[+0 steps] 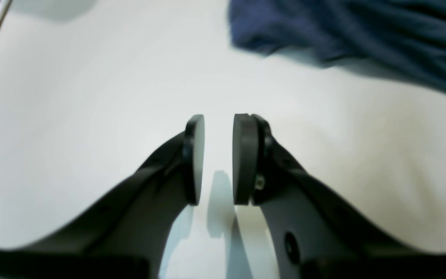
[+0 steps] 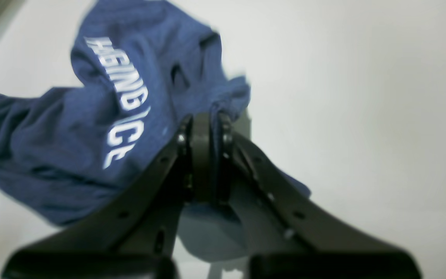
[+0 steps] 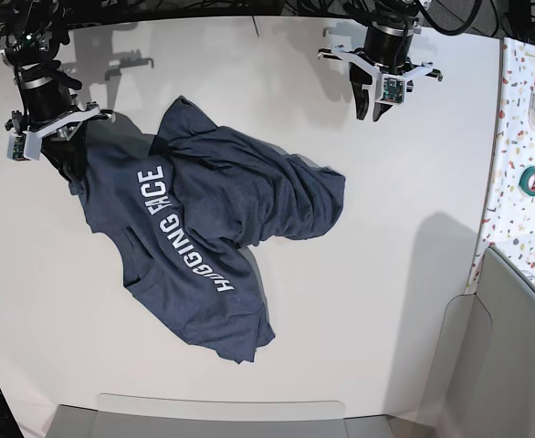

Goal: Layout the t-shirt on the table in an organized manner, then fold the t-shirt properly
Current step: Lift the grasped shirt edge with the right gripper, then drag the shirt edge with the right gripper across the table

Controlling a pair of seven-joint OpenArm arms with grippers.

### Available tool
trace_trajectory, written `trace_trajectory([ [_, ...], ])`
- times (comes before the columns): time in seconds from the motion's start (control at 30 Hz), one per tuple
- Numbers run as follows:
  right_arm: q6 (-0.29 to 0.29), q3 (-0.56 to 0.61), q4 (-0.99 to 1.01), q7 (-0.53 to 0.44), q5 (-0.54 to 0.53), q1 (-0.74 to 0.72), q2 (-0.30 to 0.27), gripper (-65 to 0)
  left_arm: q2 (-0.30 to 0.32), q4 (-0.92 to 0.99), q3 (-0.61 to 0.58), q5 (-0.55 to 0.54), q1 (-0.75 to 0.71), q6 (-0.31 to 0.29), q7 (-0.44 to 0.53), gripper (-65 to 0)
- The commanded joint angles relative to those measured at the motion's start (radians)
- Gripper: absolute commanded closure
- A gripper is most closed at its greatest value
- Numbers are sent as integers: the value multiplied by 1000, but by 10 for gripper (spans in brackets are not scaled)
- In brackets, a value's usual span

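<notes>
Navy cloth, the t-shirt (image 3: pixel 208 237), lies crumpled near the middle of the white tabletop (image 3: pixel 377 301), lettering side up, with one part doubled over toward the centre and folds bunched across the body.

Right claw (image 2: pixel 206 155): pads pressed together on an edge of the t-shirt at the side nearest that arm. The pinch takes in only a small tuck of fabric.

Left claw (image 1: pixel 218 159): pads parted by a narrow gap, holding nothing, poised above bare tabletop. The nearest edge of the cloth is well apart from it.

Hazards from this state:

1. Slip. A thin pinch can release if the right claw pulls hard against the drag of the bunched cloth.
2. Dragging. With only one edge held, a pull likely shifts the whole heap rather than spreading it.
3. Multi-layer pickup. The overlapped part hides which layer is which; a grasp by the left claw there could take two layers and lock the fold in.
4. Narrow gap. The left claw may push thick folds aside rather than admit them.
</notes>
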State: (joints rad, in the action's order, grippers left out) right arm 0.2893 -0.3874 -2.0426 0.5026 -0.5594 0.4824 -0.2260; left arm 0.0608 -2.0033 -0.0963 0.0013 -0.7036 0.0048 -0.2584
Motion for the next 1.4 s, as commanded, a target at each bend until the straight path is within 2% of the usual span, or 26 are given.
trace_trajectory([
  [0.0,6,-8,-19,-38,-11,11,-8,-2,0,-20,14,4,-4,4,29,-129],
  [0.13,6,-12,-19,-46,-11,46,-14,-2,0,-20,39,4,-4,2,29,-129],
  [0.27,6,-5,-19,-48,-11,19,-28,-2,0,-20,62,3,-1,2,29,-129],
  [0.43,6,89,-19,-43,-4,-187,-31,-2,0,-20,89,4,2,1,29,-129],
  [0.53,0,230,-11,-37,5,-367,-37,-2,1,-20,116,1,2,1,29,-129],
  [0.6,-2,347,18,-37,63,-494,-33,-2,1,-20,128,1,3,1,29,-129],
  [0.67,-3,460,89,-37,151,-624,4,-2,1,-20,128,4,5,1,29,-129],
  [0.73,-3,535,198,-40,249,-736,69,-2,1,-20,134,4,5,1,29,-129],
  [0.9,1,563,560,-45,462,-953,287,-2,1,-15,142,4,5,1,29,-129],
  [1.0,3,566,825,-80,546,-1075,383,-2,1,-15,142,4,5,1,29,-129],
  [1.1,3,572,1037,-243,565,-1140,383,-2,1,-14,142,4,6,1,29,-129],
  [1.17,-2,631,1129,-319,563,-1180,383,-2,0,-14,142,4,6,1,29,-129],
  [1.27,-5,782,1212,-373,557,-1227,383,-2,0,-14,140,3,6,1,29,-129],
  [1.37,-28,868,1284,-410,557,-1247,383,-2,-2,-14,137,3,6,1,29,-129],
])
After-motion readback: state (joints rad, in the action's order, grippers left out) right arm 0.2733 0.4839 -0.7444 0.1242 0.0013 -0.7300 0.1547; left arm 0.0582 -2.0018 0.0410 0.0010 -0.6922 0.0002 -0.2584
